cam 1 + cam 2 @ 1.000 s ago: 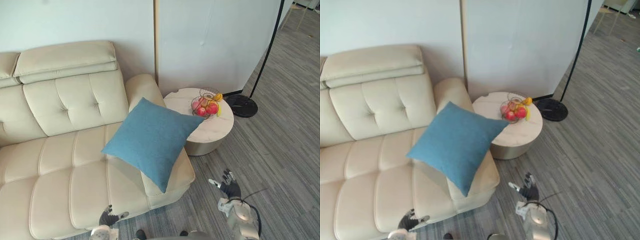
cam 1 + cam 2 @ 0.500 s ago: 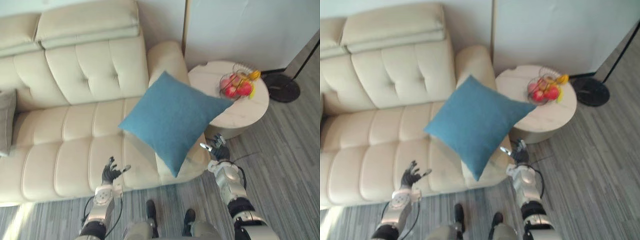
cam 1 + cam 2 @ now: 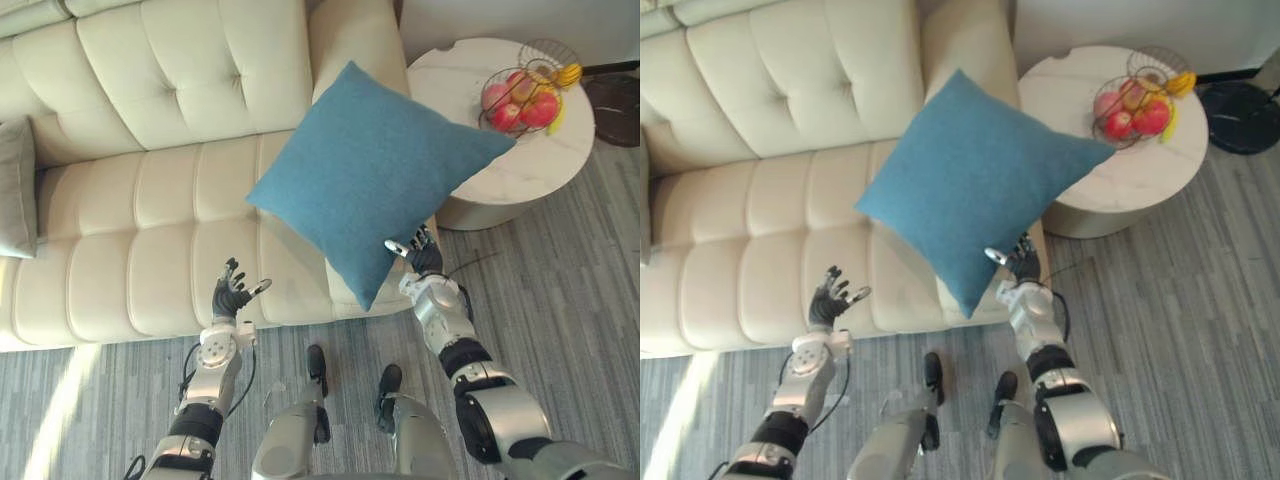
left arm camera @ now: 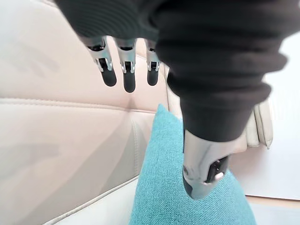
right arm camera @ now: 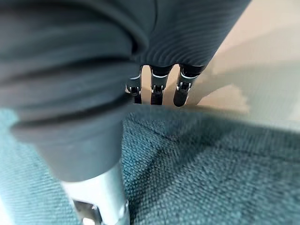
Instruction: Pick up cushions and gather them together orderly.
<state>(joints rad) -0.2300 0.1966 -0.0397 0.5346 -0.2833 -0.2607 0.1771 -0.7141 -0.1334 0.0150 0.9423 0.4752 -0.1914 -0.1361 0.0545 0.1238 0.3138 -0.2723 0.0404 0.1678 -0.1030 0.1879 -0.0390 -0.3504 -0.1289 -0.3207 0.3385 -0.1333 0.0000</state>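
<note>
- Blue cushion point(image 3: 375, 180) stands tilted at the arm end of the sofa point(image 3: 150, 220).
- Right hand point(image 3: 425, 262) – fingers straight, holding nothing – at its lower edge.
- Left hand point(image 3: 231, 296), spread wide, over the seat front.

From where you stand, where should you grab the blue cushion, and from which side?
Probably the bottom corner of the blue cushion, coming from the front right. It stands diamond-wise on the sofa with that corner at the seat's front edge, so fingers can likely close on both faces. The open right hand is beside it.
</note>
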